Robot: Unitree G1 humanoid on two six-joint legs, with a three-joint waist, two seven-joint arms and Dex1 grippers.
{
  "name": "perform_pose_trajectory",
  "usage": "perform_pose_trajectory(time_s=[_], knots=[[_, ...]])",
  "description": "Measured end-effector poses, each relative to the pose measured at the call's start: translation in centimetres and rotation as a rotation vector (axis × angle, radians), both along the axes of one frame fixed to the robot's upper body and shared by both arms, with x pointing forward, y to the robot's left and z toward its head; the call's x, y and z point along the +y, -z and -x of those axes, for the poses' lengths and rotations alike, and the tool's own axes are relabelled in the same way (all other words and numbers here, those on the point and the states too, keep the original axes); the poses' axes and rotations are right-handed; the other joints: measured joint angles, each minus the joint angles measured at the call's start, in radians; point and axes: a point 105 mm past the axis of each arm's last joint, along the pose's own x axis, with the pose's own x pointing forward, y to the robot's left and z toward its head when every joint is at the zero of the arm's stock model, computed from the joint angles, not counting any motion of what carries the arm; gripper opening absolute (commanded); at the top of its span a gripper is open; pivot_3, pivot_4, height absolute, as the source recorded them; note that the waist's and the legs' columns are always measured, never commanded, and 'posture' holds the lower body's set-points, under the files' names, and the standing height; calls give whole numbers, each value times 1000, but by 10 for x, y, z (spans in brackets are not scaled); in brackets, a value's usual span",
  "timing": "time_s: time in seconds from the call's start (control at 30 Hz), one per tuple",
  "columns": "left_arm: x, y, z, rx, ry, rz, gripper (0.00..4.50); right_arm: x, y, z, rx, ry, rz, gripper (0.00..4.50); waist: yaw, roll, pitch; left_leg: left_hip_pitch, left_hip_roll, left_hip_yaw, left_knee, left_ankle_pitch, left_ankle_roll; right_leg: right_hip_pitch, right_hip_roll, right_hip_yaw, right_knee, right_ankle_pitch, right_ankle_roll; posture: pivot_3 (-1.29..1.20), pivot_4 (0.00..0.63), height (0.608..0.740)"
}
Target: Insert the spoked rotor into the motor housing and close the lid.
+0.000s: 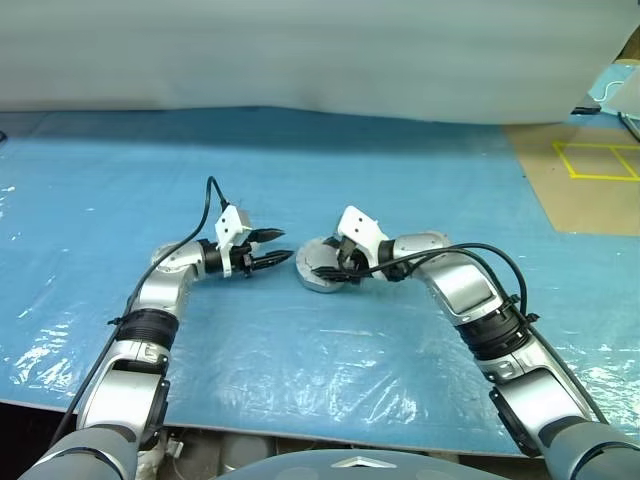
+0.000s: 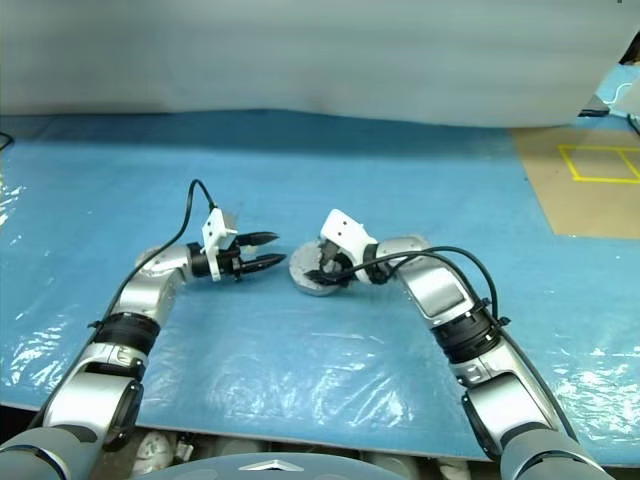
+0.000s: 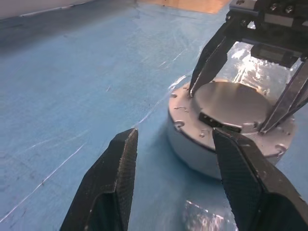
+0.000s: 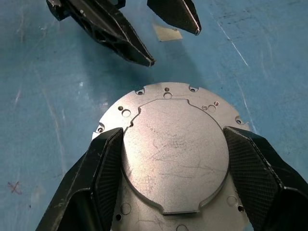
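The motor housing (image 4: 173,159), likely heavy, rigid, slick metal, sits between the right hand's (image 4: 171,168) spread fingers straddling its raised plate; left hand (image 3: 178,183) open, empty

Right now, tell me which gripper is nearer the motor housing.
Right. The right gripper straddles the motor housing, fingers on either side; the left gripper hangs open beside it, apart.

Motor housing (image 1: 322,268) resting on the surface (image 1: 400,190) near its middle, right end effector (image 4: 168,159) over it with one finger at either side of its raised top plate, left end effector (image 1: 272,249) just beside it on the left.
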Motion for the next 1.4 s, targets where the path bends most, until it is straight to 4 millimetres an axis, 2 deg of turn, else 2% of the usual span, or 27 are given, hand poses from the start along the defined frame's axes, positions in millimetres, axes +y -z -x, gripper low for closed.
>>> perform_pose_trajectory(time_s=[0.2,0.37,0.5,0.6,0.77,0.9,1.0,1.07,1.13,1.4], knots=[[-2,1,1,2,7,4,2605,5,2,-2,-41,-20,6,2945,-3,0,0,2,1,0,1,0,0,0,0,1,0,0,0,0,150,740],[-9,1,1,3,21,16,2605,12,6,-8,-56,4,-13,2945,-20,0,-1,11,1,0,1,0,1,7,0,2,1,0,0,0,150,740],[-11,2,1,-9,22,7,2605,11,7,-9,-48,15,-18,2945,-20,0,-1,13,1,-1,0,-3,4,9,0,3,1,-4,6,0,150,740],[-15,6,4,-13,40,-13,2605,11,6,-9,-44,13,-22,2945,-21,0,-1,13,1,-1,0,-2,4,8,0,3,1,0,1,0,150,740],[-19,7,7,-21,63,-24,2605,11,6,-9,-43,13,-25,2945,-22,0,-1,13,1,0,0,-2,4,8,0,4,1,0,1,0,150,740],[-19,8,9,-12,83,-21,1657,11,6,-9,-40,17,-26,2945,-22,0,0,13,1,0,-1,-3,4,8,0,4,1,-1,1,0,150,740],[-19,8,10,-1,97,-13,560,11,6,-9,-39,18,-26,2945,-22,0,0,13,1,0,-1,-3,4,7,0,4,0,-1,1,0,150,740],[-18,7,10,-2,98,-14,25,11,6,-9,-39,18,-27,2945,-22,0,0,13,1,0,-1,-3,4,7,0,4,0,-1,1,0,150,740],[-18,6,10,-3,96,-13,25,11,6,-9,-40,19,-29,2945,-22,0,0,13,1,-1,-1,-3,4,7,0,5,0,-3,6,0,150,740],[-20,8,3,-10,60,-28,25,12,4,-10,-42,22,-38,2945,-23,0,0,13,1,-1,-2,-3,4,6,0,6,0,-4,7,0,150,740]])
